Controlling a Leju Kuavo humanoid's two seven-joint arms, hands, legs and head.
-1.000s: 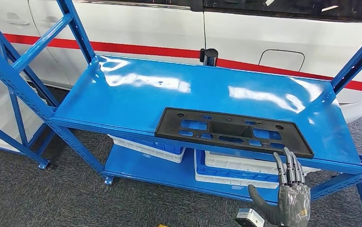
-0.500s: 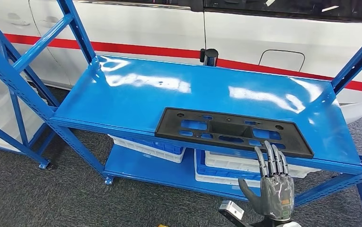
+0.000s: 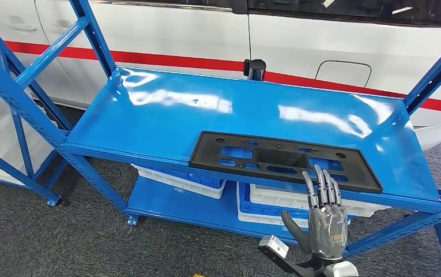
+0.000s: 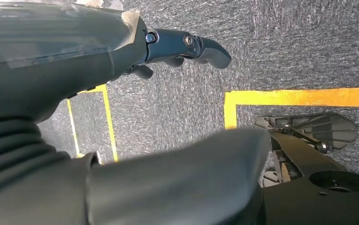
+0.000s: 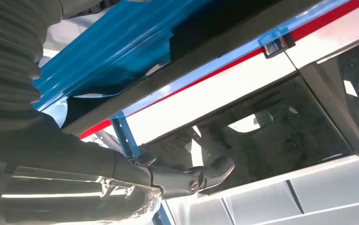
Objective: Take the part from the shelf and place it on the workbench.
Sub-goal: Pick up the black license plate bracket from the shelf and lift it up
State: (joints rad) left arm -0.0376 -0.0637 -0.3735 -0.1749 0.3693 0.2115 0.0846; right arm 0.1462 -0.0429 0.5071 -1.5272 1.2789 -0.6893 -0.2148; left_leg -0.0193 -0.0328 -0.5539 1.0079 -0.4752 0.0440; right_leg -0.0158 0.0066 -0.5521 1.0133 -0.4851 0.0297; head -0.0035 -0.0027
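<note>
A flat black plastic part (image 3: 284,160) with several cut-outs lies along the front edge of the blue shelf board (image 3: 166,115). My right hand (image 3: 321,216) is raised just below and in front of the part's right half, fingers straight and apart, holding nothing. Its fingertips (image 3: 320,176) reach up over the part's front edge. In the right wrist view the part's dark edge (image 5: 205,49) runs just beyond the fingers (image 5: 191,176). My left hand (image 4: 97,47) hangs over the grey floor with nothing in it, fingers loosely spread.
The shelf's blue posts (image 3: 16,98) and braces stand at both sides. White and blue bins (image 3: 275,205) sit on the lower board. A white vehicle behind a red barrier belt stands close behind the shelf. Yellow floor lines (image 4: 299,97) mark the grey carpet.
My right hand has moved left and up along the shelf's front, from under the part's right end to below its right half. The part has not moved.
</note>
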